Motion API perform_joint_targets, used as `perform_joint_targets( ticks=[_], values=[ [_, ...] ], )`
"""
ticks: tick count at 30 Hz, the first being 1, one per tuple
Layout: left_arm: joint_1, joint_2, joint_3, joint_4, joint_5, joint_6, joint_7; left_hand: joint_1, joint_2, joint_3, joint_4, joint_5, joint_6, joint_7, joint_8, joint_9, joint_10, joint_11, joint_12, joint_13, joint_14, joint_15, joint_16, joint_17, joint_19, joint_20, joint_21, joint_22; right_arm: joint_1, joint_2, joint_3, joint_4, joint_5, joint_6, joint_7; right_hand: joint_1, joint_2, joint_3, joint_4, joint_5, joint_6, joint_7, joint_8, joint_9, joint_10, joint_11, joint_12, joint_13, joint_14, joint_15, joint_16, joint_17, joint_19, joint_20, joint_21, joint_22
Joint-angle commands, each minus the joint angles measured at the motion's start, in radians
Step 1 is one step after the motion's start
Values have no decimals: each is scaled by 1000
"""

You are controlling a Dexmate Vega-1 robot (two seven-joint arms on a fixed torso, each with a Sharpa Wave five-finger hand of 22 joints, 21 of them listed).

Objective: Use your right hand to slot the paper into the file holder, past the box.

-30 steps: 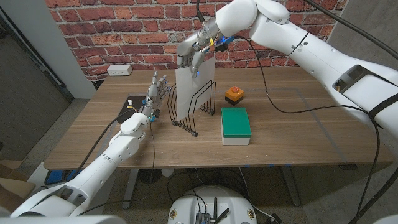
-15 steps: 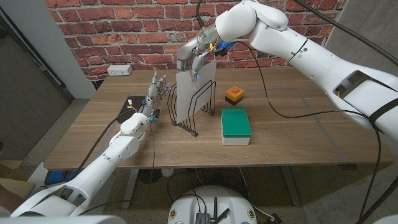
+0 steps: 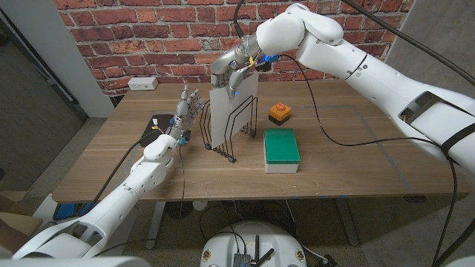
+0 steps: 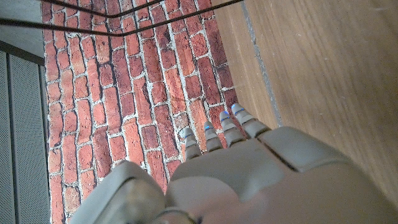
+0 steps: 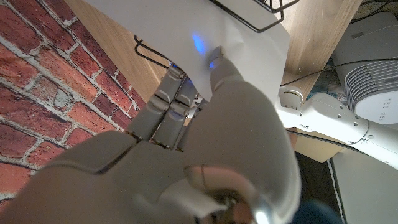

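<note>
Brick wall [image 3: 148,30], robot hand [image 3: 231,68] covering paper [image 3: 226,115] top

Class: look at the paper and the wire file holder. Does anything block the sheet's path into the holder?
Nothing visible does. The right hand holds the paper already down among the file holder's wires; the green box sits apart, beside the holder.

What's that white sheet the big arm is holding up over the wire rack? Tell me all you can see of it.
The paper is a plain white sheet, stiff-looking and unfolded, held upright. The right hand pinches its top edge, fingers behind and a fingertip on its face. Its lower part stands among the dividers of the black wire file holder on the wooden table, beside the green-topped box. Whether its bottom edge touches the base cannot be told.
</note>
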Motion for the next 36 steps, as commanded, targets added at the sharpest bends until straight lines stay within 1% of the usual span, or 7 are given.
perform_joint_targets(
  ticks=[1,11,16,18,27,32,36],
  values=[
    [0,0,0,0,0,1,0,-1,9,1,7,2,1,-9,6,5,-2,-8,7,6,10,1,6,3,6,-2,8,6,-38,-9,2,-75,-67,-57,-6,-6,8,-2,0,8,3,5,6,1,8,1,-3,3,-4,-90,-3,3,-9,-93,5,1],
    [0,0,0,1,0,0,0,-1,9,1,7,2,1,-9,6,5,-2,-6,7,6,10,1,6,3,6,-1,8,6,-68,-17,5,-135,-117,-104,6,-12,4,-5,0,7,-12,12,2,1,-4,3,-10,1,-12,-89,-13,1,-19,-93,11,-2],
    [0,0,0,1,0,0,0,-1,9,1,7,2,1,-9,6,5,-3,-6,7,6,9,1,6,3,6,-2,8,6,-72,-16,4,-151,-137,-116,18,-29,-3,-11,3,6,-46,14,-10,1,-37,3,-21,-1,-35,-85,-29,-2,-41,-93,11,-7],
    [0,0,0,1,0,0,0,-1,9,1,7,2,1,-9,6,5,-2,-7,7,6,8,1,6,3,7,-2,8,6,-76,-17,4,-163,-152,-125,19,-38,-5,-13,5,5,-60,12,-15,1,-50,-1,-22,2,-45,-87,-35,-2,-65,-93,5,-12],
    [0,0,0,1,0,0,0,-1,9,1,7,2,0,-9,6,5,0,-8,8,6,9,0,6,3,7,-2,8,6,-78,-10,4,-179,-179,-141,40,-74,-28,-27,8,-1,-129,20,-42,0,-139,-5,-44,-13,-103,-79,-66,-9,-93,-91,-3,-22],
    [0,0,0,1,0,0,0,-1,9,1,7,2,0,-9,6,5,-2,-8,7,6,9,1,6,3,6,-2,8,6,-76,-5,4,-187,-201,-154,52,-92,-45,-34,6,-7,-195,14,-73,-3,-220,-9,-51,-28,-157,-76,-92,-23,-103,-89,-9,-26],
    [0,0,0,2,0,0,0,-1,9,1,7,2,0,-9,6,5,-2,-7,7,6,9,1,6,3,6,-1,8,6,-70,1,2,-189,-207,-166,72,-111,-57,-43,9,-11,-236,11,-94,-6,-282,-10,-53,-39,-201,-73,-106,-31,-125,-78,-20,-28]
  ],
)
